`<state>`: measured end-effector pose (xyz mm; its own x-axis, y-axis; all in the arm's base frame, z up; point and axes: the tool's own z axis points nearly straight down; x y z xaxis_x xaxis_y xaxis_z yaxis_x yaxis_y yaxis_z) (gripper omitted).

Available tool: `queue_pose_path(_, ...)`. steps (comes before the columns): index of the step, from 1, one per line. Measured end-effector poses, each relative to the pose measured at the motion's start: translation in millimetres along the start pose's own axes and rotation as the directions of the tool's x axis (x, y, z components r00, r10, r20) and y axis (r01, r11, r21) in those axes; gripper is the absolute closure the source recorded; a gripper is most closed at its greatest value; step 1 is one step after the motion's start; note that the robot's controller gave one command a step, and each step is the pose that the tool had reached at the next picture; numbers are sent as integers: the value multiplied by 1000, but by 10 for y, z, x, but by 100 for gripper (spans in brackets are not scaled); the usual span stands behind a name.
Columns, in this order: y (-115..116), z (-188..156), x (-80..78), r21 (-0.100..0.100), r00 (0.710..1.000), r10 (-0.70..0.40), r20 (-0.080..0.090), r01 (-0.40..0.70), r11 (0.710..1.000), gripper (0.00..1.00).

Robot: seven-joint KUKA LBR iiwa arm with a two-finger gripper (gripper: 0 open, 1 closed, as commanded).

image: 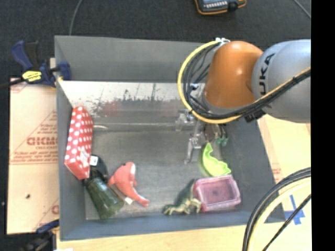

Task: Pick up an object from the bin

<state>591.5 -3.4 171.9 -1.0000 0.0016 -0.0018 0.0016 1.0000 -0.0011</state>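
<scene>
Nearest to us, along the front wall of the grey metal bin point(152, 228), we see four things in a loose row. On the right stands a pink square tub point(216, 193) with rounded corners and a darker purplish inside; we cannot tell whether anything lies in it. A small green dinosaur point(180, 206) touches its left side. Further left lies a pink-red soft toy point(127, 182) with a pointed tail. Beside that, in the front left corner, a dark green bottle-like thing point(104, 198) lies tilted.

Just behind the tub is a lime-green curved piece point(213, 162), glossy and shaped rather like a bent leaf or peel. Its lower end touches the tub's back edge and its narrow upper end points towards the far wall. Against the left wall leans a long red pouch with white dots point(78, 142), its lower end meeting the dark bottle.

The middle of the bin floor is bare metal. The gripper point(193, 149) hangs low over it, just beside the left edge of the lime-green piece, which is the thing nearest to it. We cannot tell whether the gripper is open or closed, nor whether it touches the piece.

Above it, over the far right part of the bin, sits the arm's orange cover point(233, 75) ringed by yellow and black cables point(184, 88), with the grey arm point(285, 80) reaching in from the right.
</scene>
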Motion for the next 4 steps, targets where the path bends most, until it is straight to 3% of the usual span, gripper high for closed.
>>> queue_pose_path(1,-656,472,-39,2,999,43,-1,-43,999,0)
queue_pose_path(2,162,501,175,-5,987,163,6,-163,987,0)
queue_pose_path(3,-316,775,344,4,997,-75,2,75,997,0)
queue_pose_path(4,766,534,310,-6,998,65,11,-65,998,0)
